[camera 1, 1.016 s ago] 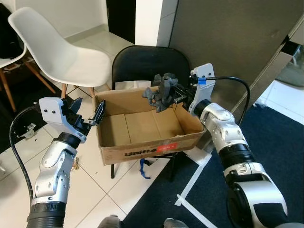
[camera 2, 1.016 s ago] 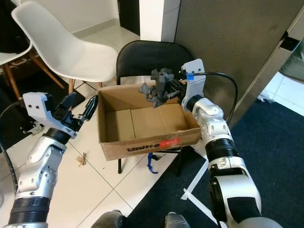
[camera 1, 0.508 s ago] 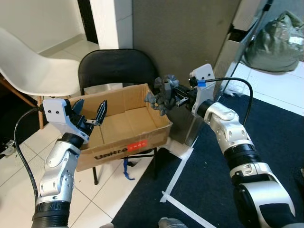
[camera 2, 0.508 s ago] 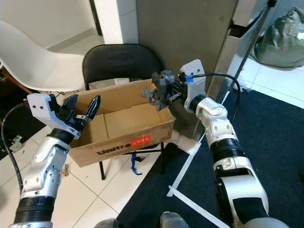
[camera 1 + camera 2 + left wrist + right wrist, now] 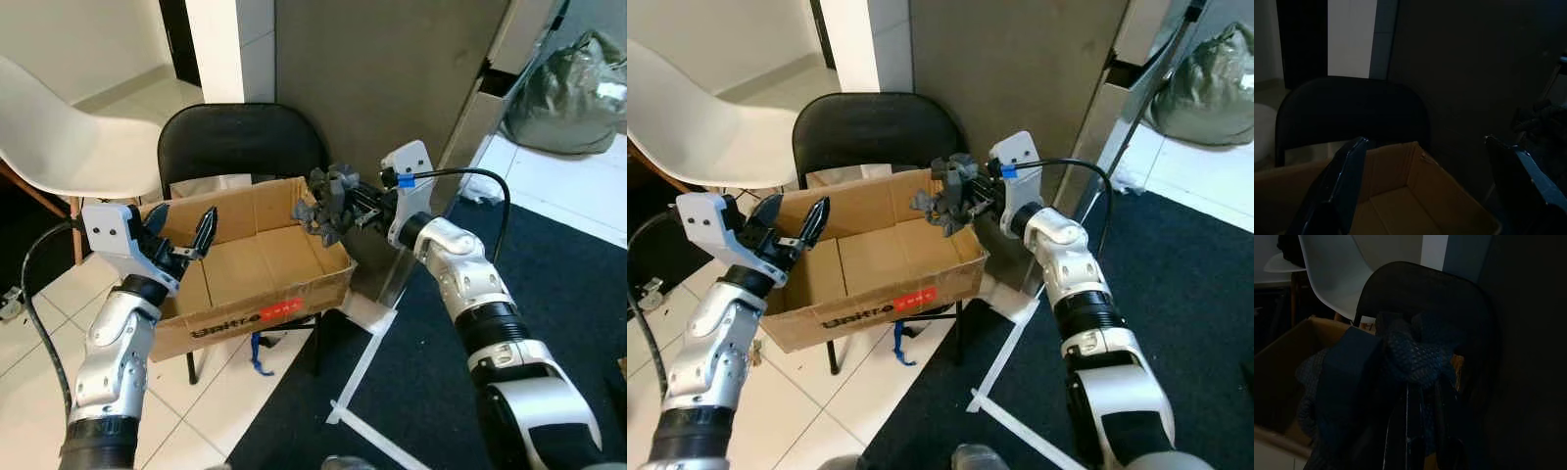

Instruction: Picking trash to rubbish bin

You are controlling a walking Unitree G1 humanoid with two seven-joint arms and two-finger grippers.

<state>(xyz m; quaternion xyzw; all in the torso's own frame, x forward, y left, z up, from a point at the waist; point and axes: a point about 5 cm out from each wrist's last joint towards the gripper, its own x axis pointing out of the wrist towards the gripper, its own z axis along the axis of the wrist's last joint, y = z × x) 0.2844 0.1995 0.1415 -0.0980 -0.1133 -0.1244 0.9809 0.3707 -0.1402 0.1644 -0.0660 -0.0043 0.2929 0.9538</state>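
Right hand (image 5: 345,204) clamped on grey lumpy object (image 5: 326,204), mid-frame, above far right corner of cardboard box (image 5: 250,294) on black chair (image 5: 240,142). Left hand (image 5: 184,230) spread wide, holding nothing, at box's left edge.

The right gripper (image 5: 338,204) clamps a lumpy grey object (image 5: 325,202) above the far corner of the cardboard box (image 5: 257,274), with the spread-fingered left gripper (image 5: 183,227) opposite at the box's other end.
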